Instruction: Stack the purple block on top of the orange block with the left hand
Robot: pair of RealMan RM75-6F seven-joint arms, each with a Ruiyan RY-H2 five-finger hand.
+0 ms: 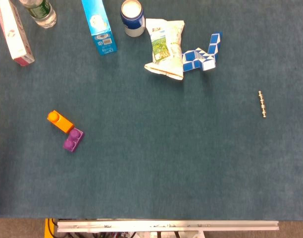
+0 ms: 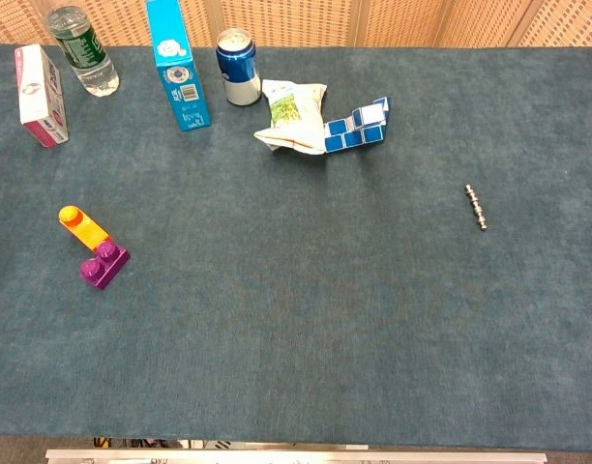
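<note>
Just beside the orange block (image 1: pixel 60 121), touching its near-right end, lies the purple block (image 1: pixel 73 140), long axis diagonal, studs up. The left hand just shows at the left edge of the head view, set partly open; the right hand shows in neither view, so its state can't be told; both blocks sit on the left arm's side. No packaging text is legible.

no text is legible anywhere (the blue carton (image 2: pixel 177 70) shows only a barcode and blurred print).
</note>
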